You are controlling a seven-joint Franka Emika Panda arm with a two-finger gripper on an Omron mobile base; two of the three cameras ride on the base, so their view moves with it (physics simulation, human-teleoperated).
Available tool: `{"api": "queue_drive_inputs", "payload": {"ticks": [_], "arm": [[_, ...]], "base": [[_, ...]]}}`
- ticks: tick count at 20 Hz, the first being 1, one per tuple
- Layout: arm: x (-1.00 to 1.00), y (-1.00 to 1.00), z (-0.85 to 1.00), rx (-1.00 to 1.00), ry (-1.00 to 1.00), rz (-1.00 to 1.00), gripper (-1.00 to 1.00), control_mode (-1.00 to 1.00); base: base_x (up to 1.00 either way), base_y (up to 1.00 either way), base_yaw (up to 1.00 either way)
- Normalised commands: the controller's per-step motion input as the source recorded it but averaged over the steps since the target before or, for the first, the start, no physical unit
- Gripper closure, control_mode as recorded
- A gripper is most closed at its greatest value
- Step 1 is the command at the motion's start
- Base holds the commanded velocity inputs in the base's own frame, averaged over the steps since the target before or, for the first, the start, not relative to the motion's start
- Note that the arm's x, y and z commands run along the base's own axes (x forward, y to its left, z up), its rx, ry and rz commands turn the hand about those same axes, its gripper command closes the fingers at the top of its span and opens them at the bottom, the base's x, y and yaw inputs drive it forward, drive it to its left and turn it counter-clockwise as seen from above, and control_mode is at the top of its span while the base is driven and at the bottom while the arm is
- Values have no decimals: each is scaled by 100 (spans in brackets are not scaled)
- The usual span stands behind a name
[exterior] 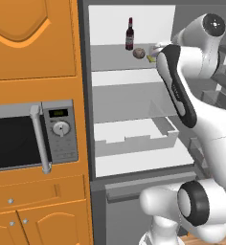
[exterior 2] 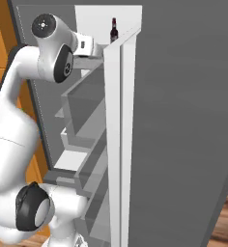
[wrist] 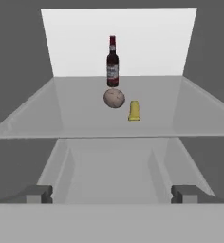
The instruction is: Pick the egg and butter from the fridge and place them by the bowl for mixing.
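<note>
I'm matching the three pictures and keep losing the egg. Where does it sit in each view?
Left base view: egg on the fridge's top shelf, right of the bottle.
Right base view: not in it.
Hand view: egg just in front of the bottle, butter to its right.
Shared landmark: the bottle.

I see the fridge's top shelf [wrist: 61, 114], grey and flat, carrying 3 things. The egg [wrist: 114, 98] sits near its middle. The dark red-labelled bottle [wrist: 112, 63] stands upright just behind the egg, at 12 o'clock. The butter [wrist: 134, 110] stands close at the egg's 4 o'clock, apart from it.
</note>
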Motion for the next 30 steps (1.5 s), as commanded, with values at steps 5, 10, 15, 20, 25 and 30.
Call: {"api": "queue_drive_inputs", "payload": {"ticks": [5, 10, 15, 20, 25, 30], "arm": [[68, -12, -11, 7, 0, 0, -100, -100], [81, 0, -32, 0, 0, 0, -100, -100], [84, 0, -19, 0, 0, 0, -100, -100], [81, 0, -5, 0, 0, 0, -100, -100], [75, 0, -11, 0, 0, 0, -100, -100], [76, 0, -7, 0, 0, 0, -100, -100]], "base": [[0, 0, 0], [0, 0, 0], [0, 0, 0], [0, 0, 0], [0, 0, 0], [0, 0, 0]]}}
